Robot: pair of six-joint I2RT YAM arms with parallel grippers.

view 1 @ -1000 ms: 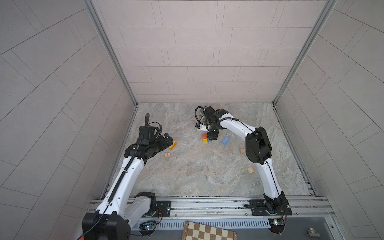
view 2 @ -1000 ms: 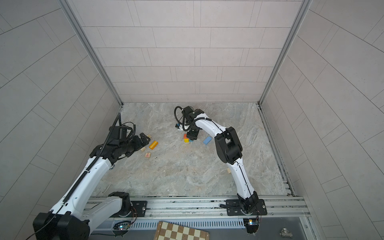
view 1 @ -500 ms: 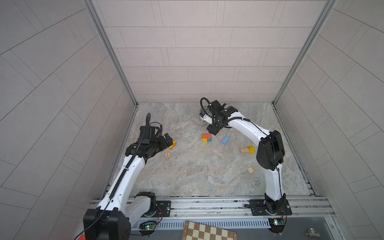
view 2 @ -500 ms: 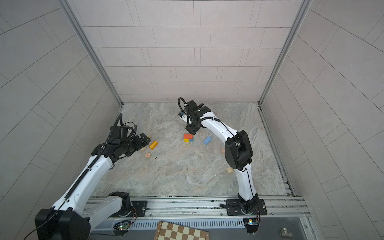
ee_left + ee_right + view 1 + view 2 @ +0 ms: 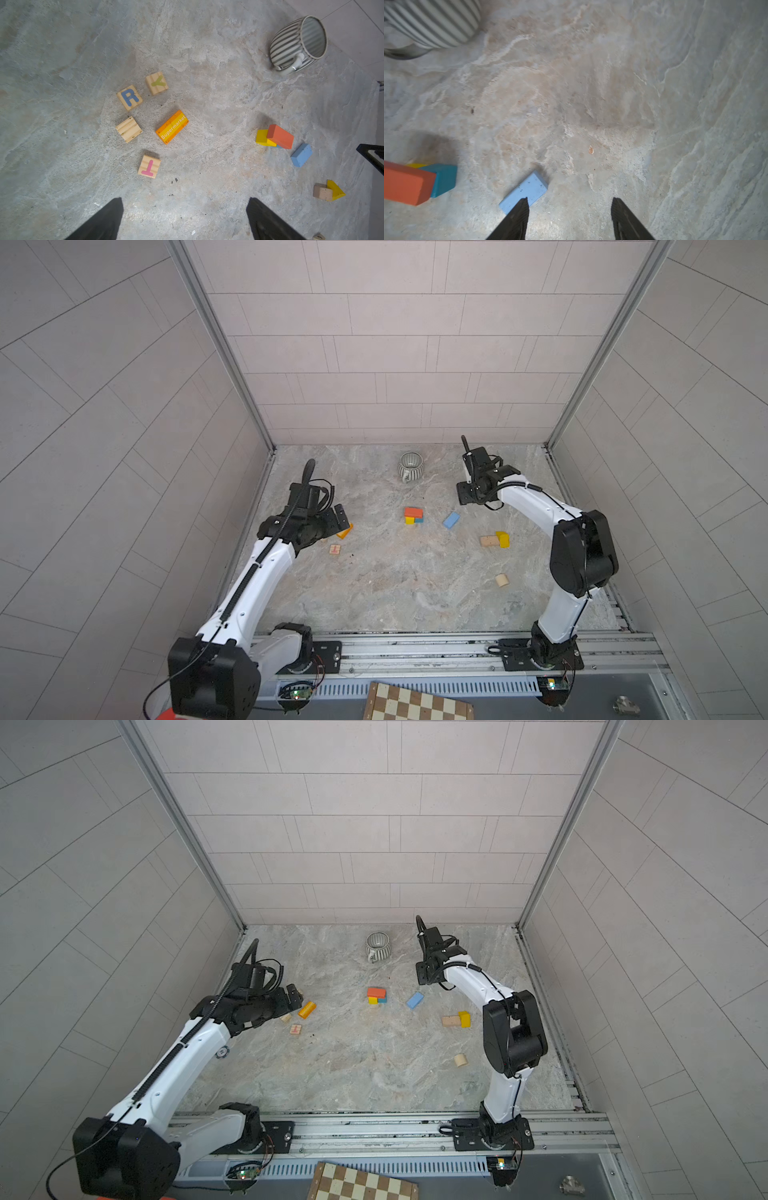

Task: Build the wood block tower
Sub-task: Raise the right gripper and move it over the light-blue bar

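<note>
Marbled grey-beige desk (image 5: 395,585) enclosed on three sides by pale tiled walls (image 5: 395,364). A chessboard (image 5: 415,703) lies past the front rail and a ribbed mug (image 5: 410,466) stands near the back wall. A yellow-orange brick (image 5: 172,127) reads "Supermarket"; nearby wood cubes carry R (image 5: 129,97), Y (image 5: 156,83) and T (image 5: 149,166). The left arm leans in from the rail, its left pincer (image 5: 185,200) spread wide and empty above these. The right arm has its elbow raised; the right pincer (image 5: 569,199) has its jaws apart and holds nothing, just beside a blue brick (image 5: 525,190). The tower (image 5: 413,512), an orange-red brick across yellow and teal blocks, stands mid-desk between the arms.
</note>
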